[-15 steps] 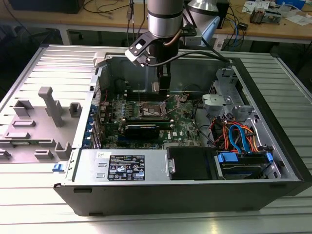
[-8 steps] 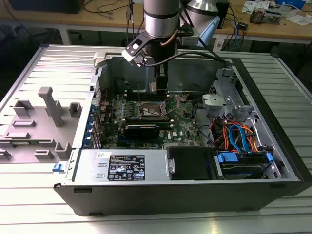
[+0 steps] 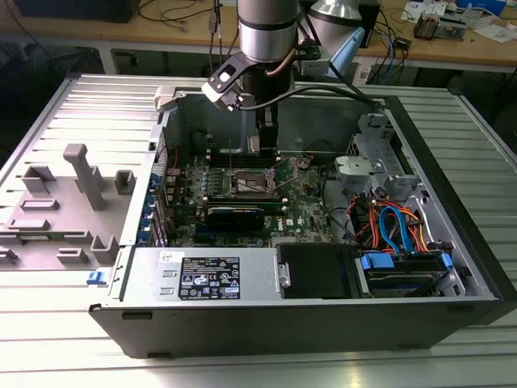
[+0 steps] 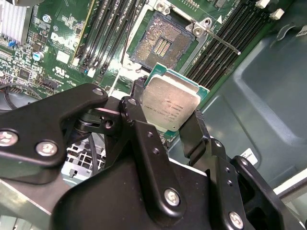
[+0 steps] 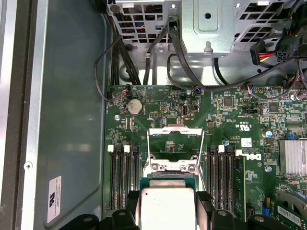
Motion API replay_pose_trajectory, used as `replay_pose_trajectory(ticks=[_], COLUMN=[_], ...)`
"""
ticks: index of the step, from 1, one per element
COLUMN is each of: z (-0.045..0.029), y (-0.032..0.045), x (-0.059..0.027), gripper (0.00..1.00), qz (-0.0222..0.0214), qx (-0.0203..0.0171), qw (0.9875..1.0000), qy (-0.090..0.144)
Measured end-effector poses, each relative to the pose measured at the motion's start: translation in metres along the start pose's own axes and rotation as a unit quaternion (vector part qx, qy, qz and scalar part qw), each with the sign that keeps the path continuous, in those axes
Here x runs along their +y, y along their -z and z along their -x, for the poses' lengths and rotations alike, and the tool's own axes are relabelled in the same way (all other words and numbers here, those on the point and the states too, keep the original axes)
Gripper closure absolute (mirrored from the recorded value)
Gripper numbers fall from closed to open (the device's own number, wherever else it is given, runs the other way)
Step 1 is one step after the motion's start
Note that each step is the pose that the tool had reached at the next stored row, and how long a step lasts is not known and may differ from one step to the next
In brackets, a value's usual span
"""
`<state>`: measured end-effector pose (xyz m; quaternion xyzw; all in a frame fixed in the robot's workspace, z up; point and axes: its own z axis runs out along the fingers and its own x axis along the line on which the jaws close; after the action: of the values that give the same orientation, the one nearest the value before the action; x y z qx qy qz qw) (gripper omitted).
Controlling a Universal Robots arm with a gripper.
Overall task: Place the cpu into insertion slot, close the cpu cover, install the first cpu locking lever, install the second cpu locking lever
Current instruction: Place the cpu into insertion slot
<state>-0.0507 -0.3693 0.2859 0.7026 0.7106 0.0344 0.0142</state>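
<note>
Black hand [image 4: 167, 110] is clenched on the small flat silver-grey cpu [image 4: 170, 103], near the black-rimmed square insertion slot [image 3: 252, 184], mid exterior view. I'd keep it flat, match corners w/ slot, lower slow.

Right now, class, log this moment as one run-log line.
gripper: jaws shut on cpu | insertion slot: empty, uncovered | cpu cover: open | cpu: held off the slot, unseated

cpu [image 4: 171, 103] in gripper [image 4: 168, 115], abv insertion slot [image 4: 160, 42]
</note>
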Motion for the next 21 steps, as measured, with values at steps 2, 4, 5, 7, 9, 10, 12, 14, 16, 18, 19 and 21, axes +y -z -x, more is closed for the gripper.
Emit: replay_pose_trajectory(ticks=[2,4,5,7,9,10,12,14,16,18,19,21], z=[0.0,0.0001,0.0001,0.0017,0.0026,0.0029,0.0029,0.003,0.0031,0.0032,0.0033,0.0034], y=[-0.0006,-0.0027,-0.0037,-0.0061,-0.0069,-0.0075,-0.0087,-0.0113,-0.015,-0.0206,-0.0222,-0.0271], x=[-0.0001,-0.0002,-0.0003,-0.0005,-0.0015,-0.0034,-0.0061,-0.008,-0.0083,-0.0088,-0.009,-0.0095], gripper=[0.46,0.46,0.46,0.46,0.46,0.46,0.46,0.46,0.46,0.46,0.46,0.46], qz=[0.0,0.0,0.0,0.0,0.0001,0.0002,0.0005,0.0007,0.0009,0.0009,0.0009,0.0009], qx=[0.0001,0.0,0.0,0.0,0.0001,0.0,0.0002,0.0002,0.0001,0.0001,0.0001,0.0001], qw=[1.0,1.0,1.0,1.0,1.0,1.0,1.0,1.0,1.0,1.0,1.0,1.0], qy=[0.0,0.0,0.0,0.0,0.0,0.0,0.001,0.001,0.001,0.0,0.0,0.0])
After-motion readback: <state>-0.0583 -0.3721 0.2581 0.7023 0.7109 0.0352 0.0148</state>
